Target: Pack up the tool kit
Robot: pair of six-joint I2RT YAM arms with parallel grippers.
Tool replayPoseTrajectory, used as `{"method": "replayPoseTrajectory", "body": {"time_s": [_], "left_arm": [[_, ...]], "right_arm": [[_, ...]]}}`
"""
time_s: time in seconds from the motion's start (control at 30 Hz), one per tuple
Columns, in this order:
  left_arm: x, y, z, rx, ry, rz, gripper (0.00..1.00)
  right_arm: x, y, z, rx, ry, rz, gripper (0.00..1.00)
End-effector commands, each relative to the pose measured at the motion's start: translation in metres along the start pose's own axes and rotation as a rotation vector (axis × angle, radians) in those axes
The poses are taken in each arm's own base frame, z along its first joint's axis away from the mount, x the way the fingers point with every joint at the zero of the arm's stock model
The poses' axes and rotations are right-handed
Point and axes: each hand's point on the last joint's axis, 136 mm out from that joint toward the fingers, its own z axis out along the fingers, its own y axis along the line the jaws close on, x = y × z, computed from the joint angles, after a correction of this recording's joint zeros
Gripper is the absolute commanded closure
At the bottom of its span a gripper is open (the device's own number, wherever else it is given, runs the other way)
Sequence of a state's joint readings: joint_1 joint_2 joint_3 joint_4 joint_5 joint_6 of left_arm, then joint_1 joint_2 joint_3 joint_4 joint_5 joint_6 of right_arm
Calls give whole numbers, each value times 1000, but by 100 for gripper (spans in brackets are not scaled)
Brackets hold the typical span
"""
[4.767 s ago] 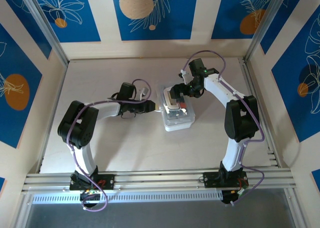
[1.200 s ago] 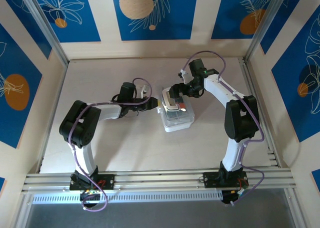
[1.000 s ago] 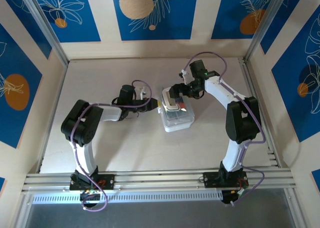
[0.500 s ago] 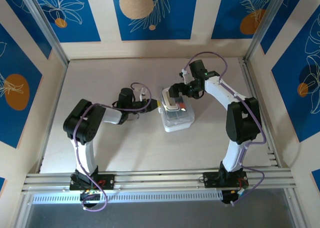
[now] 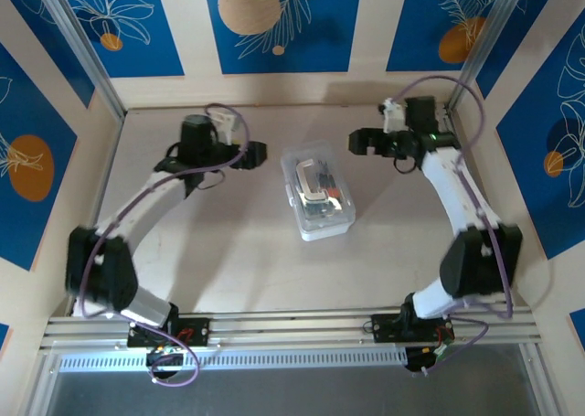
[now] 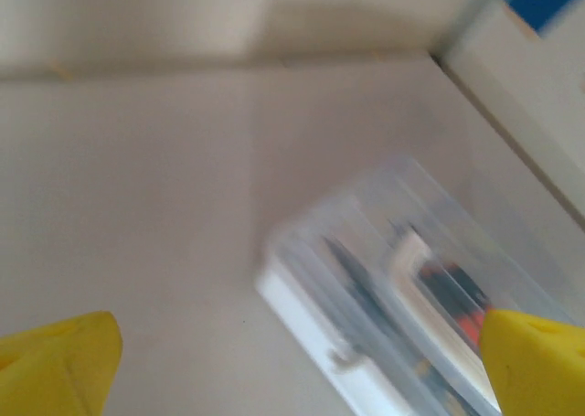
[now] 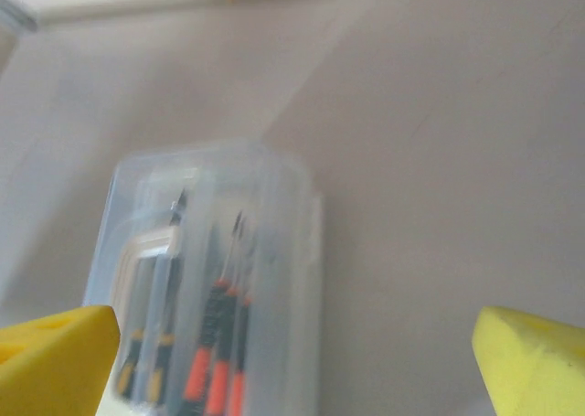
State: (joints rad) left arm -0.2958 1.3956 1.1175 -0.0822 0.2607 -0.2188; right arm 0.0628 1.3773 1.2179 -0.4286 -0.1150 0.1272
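Note:
The tool kit (image 5: 317, 193) is a translucent white case lying in the middle of the table, its lid down. Orange-handled screwdrivers (image 7: 216, 343) and yellow-handled tools (image 7: 137, 375) show through the lid. My left gripper (image 5: 255, 150) hangs open to the case's left, well apart from it. In the left wrist view the blurred case (image 6: 402, 297) lies ahead between my yellow fingertips (image 6: 57, 359), and the left gripper (image 6: 297, 379) holds nothing. My right gripper (image 5: 358, 142) is open to the case's right and behind it. The right gripper (image 7: 292, 370) is empty, with the case (image 7: 274, 251) ahead on its left.
Bare table (image 5: 228, 251) surrounds the case on all sides. Metal rails (image 5: 110, 197) run along the left and right edges, and blue patterned wall panels (image 5: 274, 23) stand behind. The arm bases sit on the front rail (image 5: 292, 329).
Both arms have pulled back from the case towards the rear of the table, left arm to the left, right arm to the right. The left gripper has opened wide.

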Motion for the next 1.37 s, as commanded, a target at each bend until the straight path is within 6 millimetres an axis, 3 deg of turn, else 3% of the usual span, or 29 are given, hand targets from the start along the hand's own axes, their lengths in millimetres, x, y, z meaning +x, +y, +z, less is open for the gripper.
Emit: {"method": "replayPoseTrajectory", "body": {"time_s": [0.0,0.1,0.17,0.23,0.33,0.5,0.63,0.73,0.8,1.33], "left_arm": [[27,74,-43,-389,-28,110,0],[43,111,-82,-602,-164,211,0],[60,132,-100,-707,-230,217,0],[79,149,-106,-747,-222,165,1],[101,165,-102,-760,-218,120,1],[128,188,-76,-746,-204,97,1],[133,203,-54,-710,-203,62,1],[143,189,-29,-601,-168,141,0],[147,190,-37,-622,-202,125,1],[145,190,-34,-620,-196,140,0]], "right_arm": [[-11,-8,-18,91,-307,-181,1],[20,-19,-25,169,-459,-298,1],[48,-36,-19,217,-421,-263,1],[72,-49,-9,232,-361,-205,1],[92,-57,5,221,-348,-168,1],[103,-69,34,206,-331,-135,1],[110,-79,60,206,-309,-157,1],[112,-100,62,214,-338,-61,1],[115,-100,63,228,-310,-62,1],[115,-98,63,235,-311,-81,1]]}}
